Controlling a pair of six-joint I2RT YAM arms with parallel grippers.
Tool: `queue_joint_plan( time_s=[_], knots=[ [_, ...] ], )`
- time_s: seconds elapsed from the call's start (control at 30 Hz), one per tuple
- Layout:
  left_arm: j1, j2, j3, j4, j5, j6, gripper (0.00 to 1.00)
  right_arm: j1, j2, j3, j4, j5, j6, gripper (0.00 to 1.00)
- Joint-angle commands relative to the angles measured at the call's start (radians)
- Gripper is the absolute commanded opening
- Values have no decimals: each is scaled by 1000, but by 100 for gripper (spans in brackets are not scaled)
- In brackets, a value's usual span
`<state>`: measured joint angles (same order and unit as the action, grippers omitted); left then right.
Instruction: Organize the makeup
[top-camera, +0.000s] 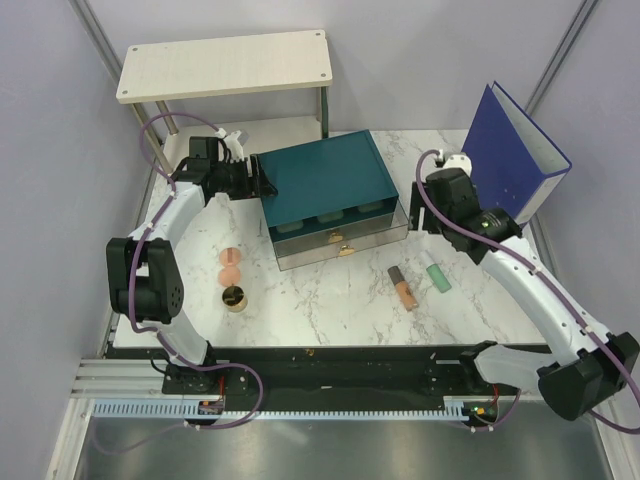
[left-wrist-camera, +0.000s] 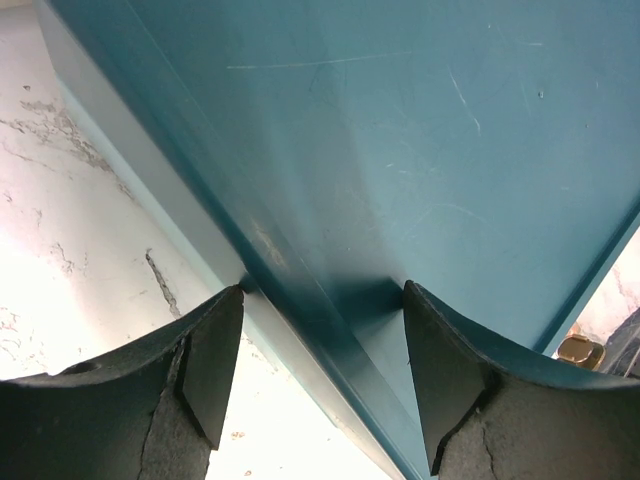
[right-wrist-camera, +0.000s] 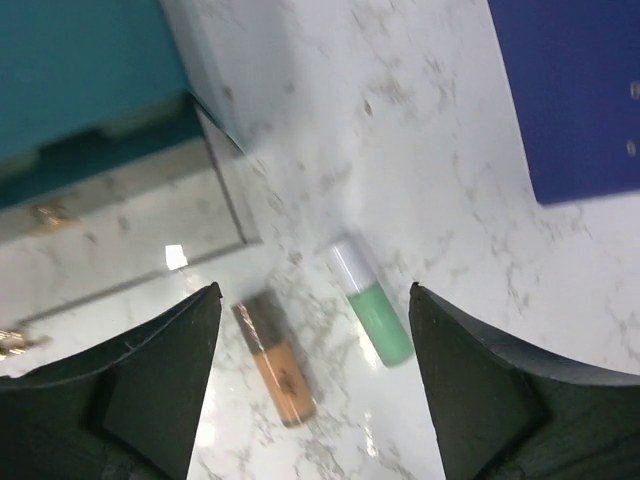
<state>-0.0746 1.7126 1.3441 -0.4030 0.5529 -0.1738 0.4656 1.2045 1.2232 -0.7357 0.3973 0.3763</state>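
Note:
Two peach-pink discs (top-camera: 230, 265) and a gold-rimmed dark pot (top-camera: 235, 298) lie on the marble left of the teal drawer box (top-camera: 325, 180). A tan stick with a dark cap (top-camera: 402, 287) and a mint-green tube (top-camera: 436, 272) lie to the right of the box's front. My left gripper (top-camera: 262, 180) is open, its jaws straddling the box's left edge (left-wrist-camera: 330, 200). My right gripper (top-camera: 422, 212) is open and empty, above the marble. Its wrist view shows the tan stick (right-wrist-camera: 275, 360) and the green tube (right-wrist-camera: 372, 305) below, between the fingers.
The box's clear lower drawer (top-camera: 340, 245) is pulled out toward me and shows a gold handle. A blue ring binder (top-camera: 520, 150) stands at the back right. A pale wooden shelf (top-camera: 225, 65) stands at the back left.

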Motion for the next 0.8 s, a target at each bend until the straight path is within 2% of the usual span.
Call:
queue_joint_plan(
  time_s=[0.0,0.17,0.37,0.77],
  knots=[
    [-5,42,9,-46,-53,73,72,-41,-117,-120,-139,-14,47,82],
    [-5,48,13,-48,-51,74,72,-70,-169,-243,-176,-69,79,82],
    [-4,62,24,-54,-36,69,72,-122,-37,-384,-75,-207,85,85],
    [-5,70,40,-62,-34,71,72,-295,188,-360,94,-285,-56,85]
  ],
)
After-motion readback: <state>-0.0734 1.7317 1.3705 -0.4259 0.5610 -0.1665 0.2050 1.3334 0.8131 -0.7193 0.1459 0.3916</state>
